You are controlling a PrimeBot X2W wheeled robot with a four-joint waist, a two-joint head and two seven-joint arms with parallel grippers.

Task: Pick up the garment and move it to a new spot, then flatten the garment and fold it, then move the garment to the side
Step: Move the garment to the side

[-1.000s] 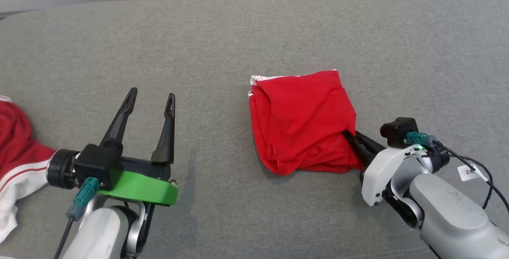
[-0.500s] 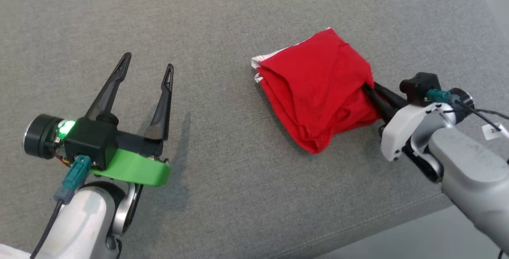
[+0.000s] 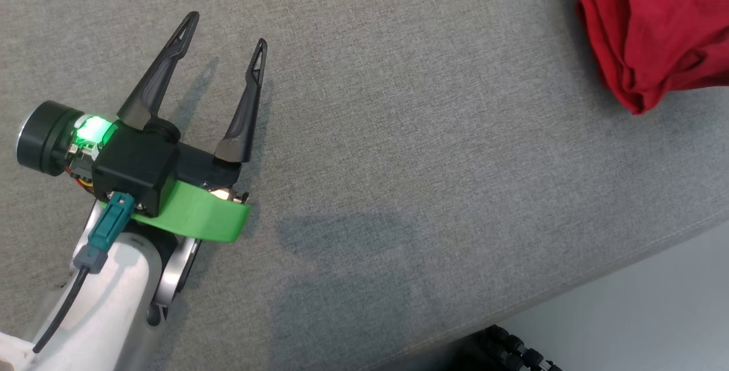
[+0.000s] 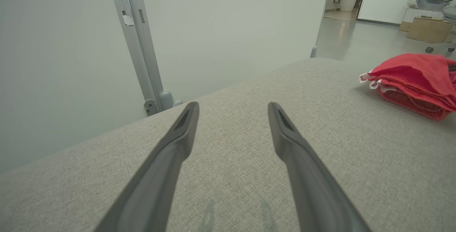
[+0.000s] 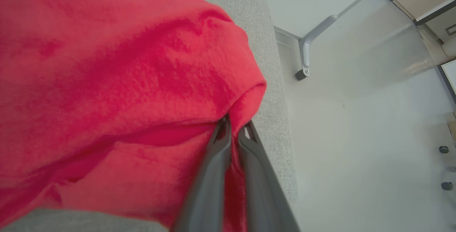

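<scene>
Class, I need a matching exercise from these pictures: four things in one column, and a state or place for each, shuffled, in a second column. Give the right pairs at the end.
Column one
1. left gripper
2. right gripper
3. red garment
4. grey cushion

Column two
A. folded, with white trim showing at one edge
B. shut on a fold of red cloth
C. open, with nothing between its fingers
D. lies beneath the cloth, with the pale floor past its edge

Pairs: 1-C, 2-B, 3-A, 4-D
</scene>
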